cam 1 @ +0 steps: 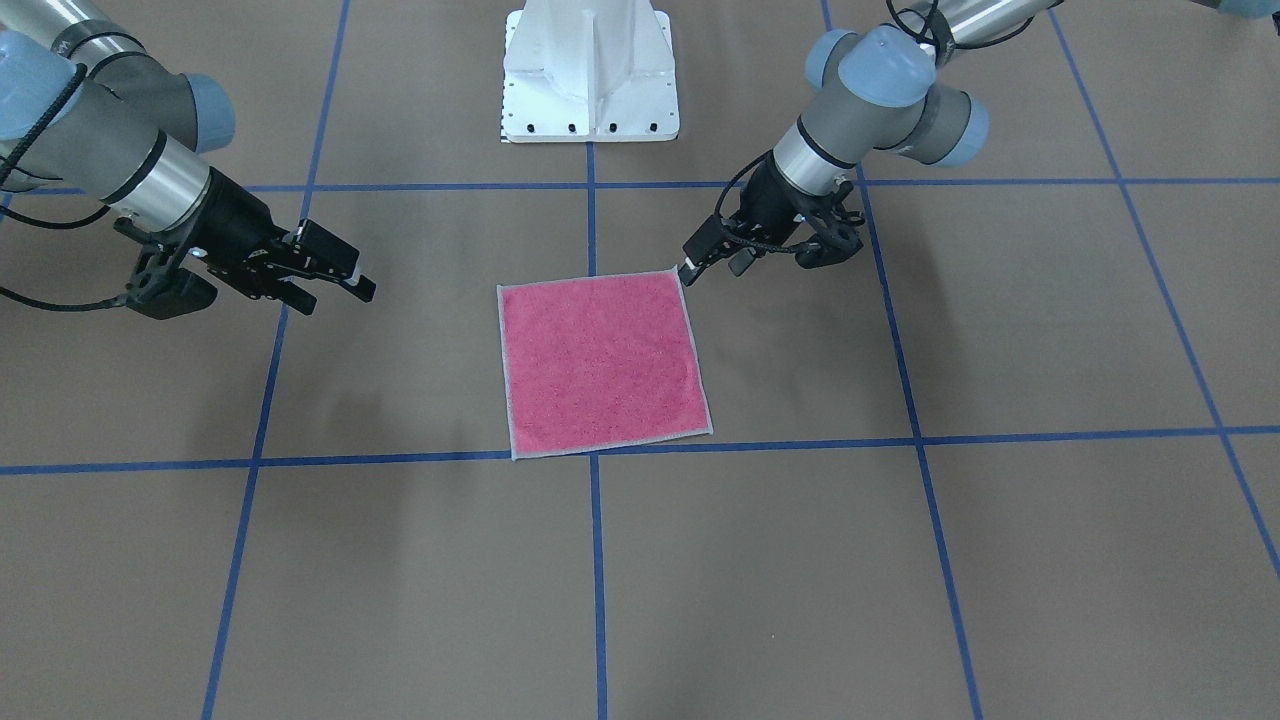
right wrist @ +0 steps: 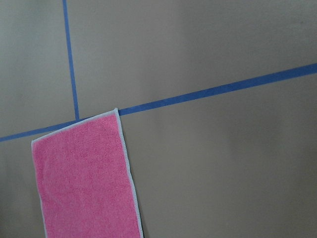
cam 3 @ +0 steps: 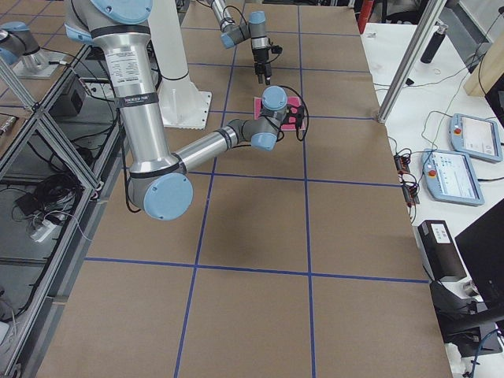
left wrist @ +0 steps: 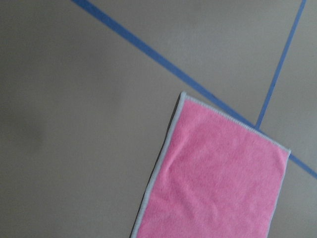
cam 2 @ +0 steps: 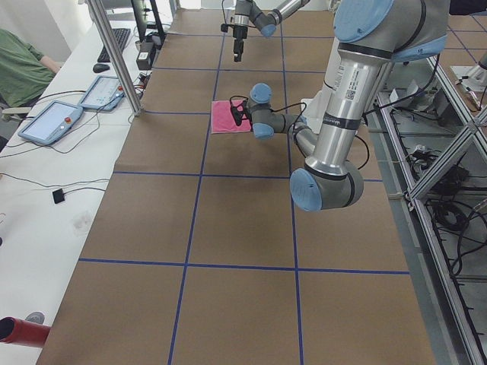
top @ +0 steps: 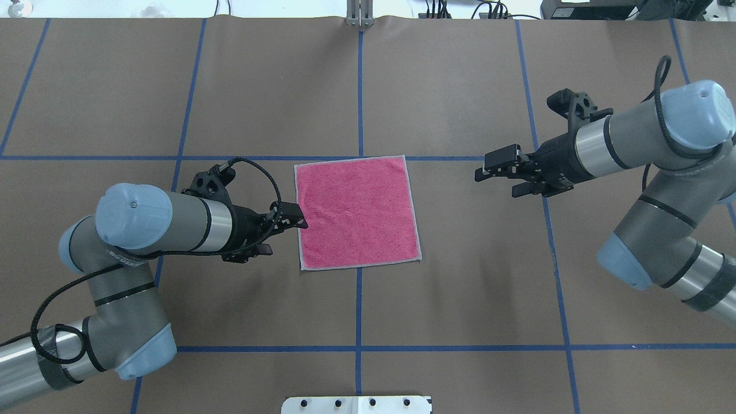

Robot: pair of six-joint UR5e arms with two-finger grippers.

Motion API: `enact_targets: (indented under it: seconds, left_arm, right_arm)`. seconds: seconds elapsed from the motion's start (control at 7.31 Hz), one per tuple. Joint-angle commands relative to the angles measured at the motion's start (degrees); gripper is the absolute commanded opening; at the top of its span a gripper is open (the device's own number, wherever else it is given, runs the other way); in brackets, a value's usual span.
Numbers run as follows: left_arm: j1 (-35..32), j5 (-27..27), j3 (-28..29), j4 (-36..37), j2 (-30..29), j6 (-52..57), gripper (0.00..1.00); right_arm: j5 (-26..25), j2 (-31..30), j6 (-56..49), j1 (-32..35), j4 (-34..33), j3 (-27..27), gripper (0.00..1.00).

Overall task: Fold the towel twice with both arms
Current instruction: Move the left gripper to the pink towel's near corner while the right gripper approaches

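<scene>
While the towel lies flat, pink face up, mid-frame on the tabletop, your left fingers hang spread at its left edge. Your right fingers, also spread, sit well apart toward the upper right. Watch the pinch: a thin hem lying flat may slip free, and if one side lifts alone, the fold will likely skew.
</scene>
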Motion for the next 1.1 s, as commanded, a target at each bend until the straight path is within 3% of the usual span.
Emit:
enact_targets:
  seconds: [0.0,0.96]
  left_arm:
    - [1.6,0.4,1.8,0.0,-1.1,0.2,0.88]
    - [4.9,2.4,5.5,0.2,-3.4,0.3,0.75]
  right_arm:
    - [-1.3,1.7,0.0,-2.5,-0.1,-1.4,1.00]
    - [-1.6,2.6,0.1,-3.0,0.2,-1.6,1.00]
